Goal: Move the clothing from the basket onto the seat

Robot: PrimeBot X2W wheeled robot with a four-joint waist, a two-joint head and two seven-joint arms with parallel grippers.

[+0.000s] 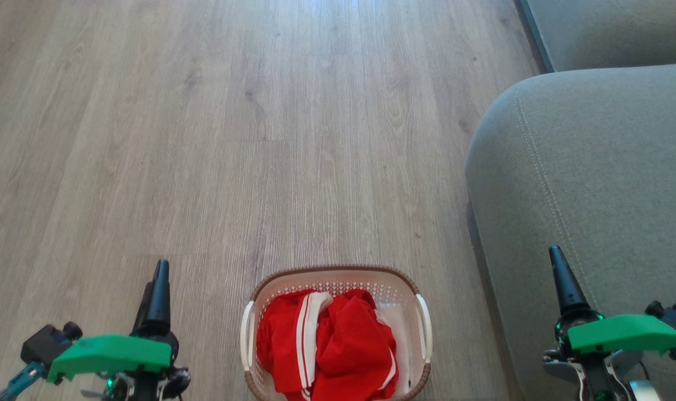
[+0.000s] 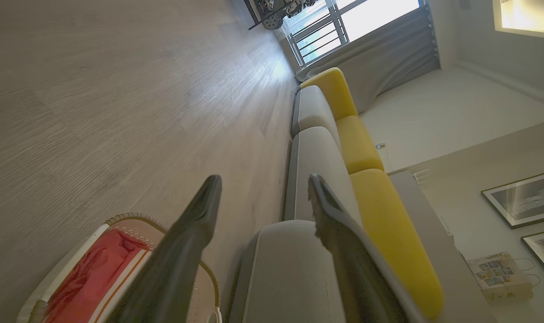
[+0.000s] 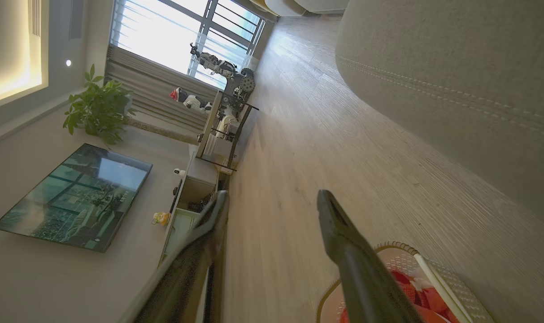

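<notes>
The clothing (image 1: 338,345), bright red fabric with white stripes, lies bunched in the basket (image 1: 326,270), a cream perforated tub with a brown rim, on the floor at the bottom centre of the head view. The grey-green seat (image 1: 594,167) rises just right of it. My left gripper (image 1: 160,264) hovers left of the basket and my right gripper (image 1: 555,253) hangs over the seat's front edge. In the left wrist view the left gripper (image 2: 263,179) is open and empty, over the floor, left of the basket (image 2: 132,220). The right gripper (image 3: 272,195) is open and empty, beside the basket (image 3: 437,273).
Pale wooden floor (image 1: 232,139) stretches ahead and to the left. Yellow back cushions (image 2: 366,148) line the sofa. A television (image 3: 74,197), a low cabinet (image 3: 195,184), a plant (image 3: 99,107) and a shelf rack (image 3: 227,121) stand along the opposite wall.
</notes>
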